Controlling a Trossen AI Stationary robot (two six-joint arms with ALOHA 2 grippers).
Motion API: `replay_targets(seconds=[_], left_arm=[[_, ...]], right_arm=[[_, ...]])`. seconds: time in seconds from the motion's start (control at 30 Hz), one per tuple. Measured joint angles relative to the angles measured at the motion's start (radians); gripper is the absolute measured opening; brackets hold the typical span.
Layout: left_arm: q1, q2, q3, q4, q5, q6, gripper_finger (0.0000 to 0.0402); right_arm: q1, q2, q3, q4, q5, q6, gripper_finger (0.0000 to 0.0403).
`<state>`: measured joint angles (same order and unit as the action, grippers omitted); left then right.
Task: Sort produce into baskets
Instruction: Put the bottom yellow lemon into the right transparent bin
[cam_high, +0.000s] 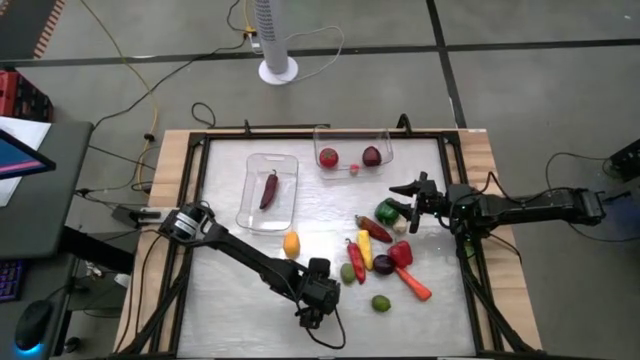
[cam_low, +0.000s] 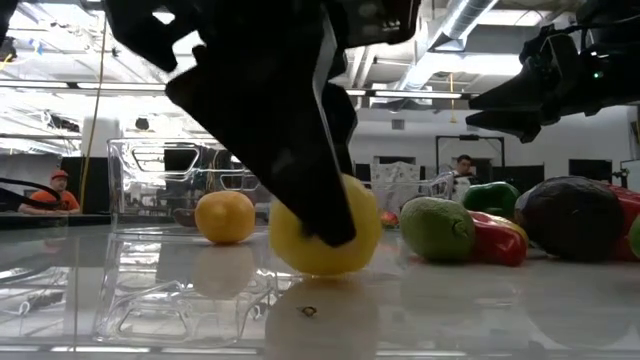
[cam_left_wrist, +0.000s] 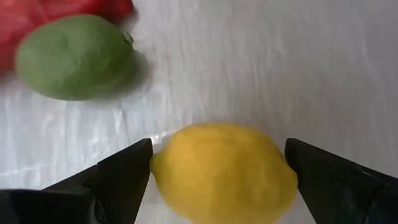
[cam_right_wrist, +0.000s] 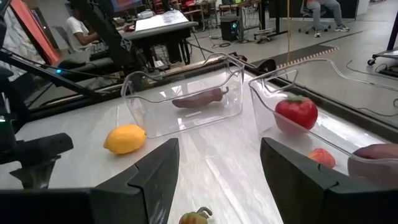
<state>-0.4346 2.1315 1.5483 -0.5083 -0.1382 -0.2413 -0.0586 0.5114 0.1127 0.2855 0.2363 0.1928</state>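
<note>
My left hand (cam_left_wrist: 217, 180) straddles the lemon (cam_left_wrist: 224, 171) on the worktop (cam_left_wrist: 280, 74), fingers apart; my right hand (cam_right_wrist: 217, 174) hovers open near the bins (cam_right_wrist: 186, 99).

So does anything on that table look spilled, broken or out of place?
Nothing stands out. Both clear plastic bins sit upright, the loose toy fruits and vegetables lie whole on the white table, and the left gripper straddles a yellow lemon.

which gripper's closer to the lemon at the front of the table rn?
Left. The left gripper is down over the lemon, one finger on each side of it. The right gripper hovers across the produce pile, above the green pepper.
</note>
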Motion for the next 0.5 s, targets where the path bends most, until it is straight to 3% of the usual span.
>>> replay_targets(seconds=[0.33,0.5], left_arm=[[0.002,0.001,0.002,-0.034,-0.038,0.01,0.0319],[0.032,-0.034,0.0,-0.115,-0.18,0.051,0.0313]], right_arm=[[0.0,0.0,0.0,0.002,0.0,0.0,0.0254],[0.0,0.0,0.0,0.008,0.0,0.0,0.0254]])
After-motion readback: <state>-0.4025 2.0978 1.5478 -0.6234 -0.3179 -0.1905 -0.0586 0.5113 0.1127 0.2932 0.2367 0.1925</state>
